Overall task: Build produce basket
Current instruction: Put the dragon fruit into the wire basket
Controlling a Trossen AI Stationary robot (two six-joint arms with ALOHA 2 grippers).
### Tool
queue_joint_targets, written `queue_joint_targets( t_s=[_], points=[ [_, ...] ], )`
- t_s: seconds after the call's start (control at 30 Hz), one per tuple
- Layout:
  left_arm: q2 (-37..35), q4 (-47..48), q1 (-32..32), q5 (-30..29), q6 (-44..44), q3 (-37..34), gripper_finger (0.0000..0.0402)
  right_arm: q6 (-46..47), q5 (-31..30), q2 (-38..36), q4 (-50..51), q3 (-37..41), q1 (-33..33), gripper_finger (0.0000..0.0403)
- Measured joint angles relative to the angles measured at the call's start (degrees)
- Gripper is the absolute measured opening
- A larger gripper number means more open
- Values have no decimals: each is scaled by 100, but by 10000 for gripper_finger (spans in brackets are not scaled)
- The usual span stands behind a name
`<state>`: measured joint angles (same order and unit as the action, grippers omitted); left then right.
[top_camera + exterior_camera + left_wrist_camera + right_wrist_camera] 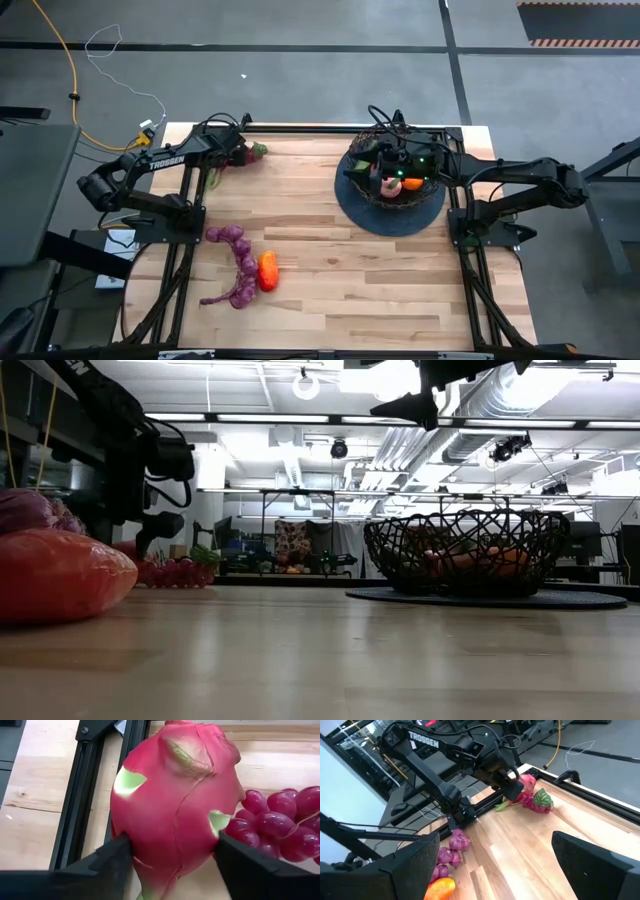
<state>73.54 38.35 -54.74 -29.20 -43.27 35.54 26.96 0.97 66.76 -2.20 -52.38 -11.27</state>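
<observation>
1. In the upper left of the high view the left gripper (238, 151) sits at the far edge of the desk (330, 290). Its wrist view shows the fingers (107, 862) clamped on either side of a pink dragon fruit (172, 805).
2. Just beside that fruit lies a bunch of red grapes (280, 822) with a green leaf — in the right wrist view the bunch rests on the wood next to the pink fruit.
3. Lower left of the high view, well apart from the left gripper, a string of purple onion or garlic bulbs curves across the desk, and an orange-red piece (268, 270) touches its right side. In the low view this orange-red piece fills the left edge.
4. Right of centre in the upper part of the high view stands the basket (362, 160) on its dark grey disc (385, 215); an orange piece (413, 183) and a pink piece (387, 185) lie inside.
5. The right gripper (395, 160) hangs over the basket — its wrist view shows the fingers (407, 865) spread wide apart, with nothing between them.
</observation>
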Motion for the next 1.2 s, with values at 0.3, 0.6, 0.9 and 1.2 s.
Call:
queue_joint_targets(
  t_s=[0.3, 0.6, 0.9, 1.2],
  points=[
    [-743, 72, 0, 150, 136, -23, 134, 166, -98, 0, 0, 0, 0, 374],
    [-2482, 111, 76, 1013, 190, -23, 130, 313, -98, 0, 0, 0, 0, 374],
    [-4164, -1983, 1061, 2697, 647, -15, 131, 431, -89, 0, -17, 0, 4, 374],
    [-4225, -3780, 2557, 3130, 1259, -13, 131, 584, 290, 2, -476, 0, 4, 374]
  ],
)
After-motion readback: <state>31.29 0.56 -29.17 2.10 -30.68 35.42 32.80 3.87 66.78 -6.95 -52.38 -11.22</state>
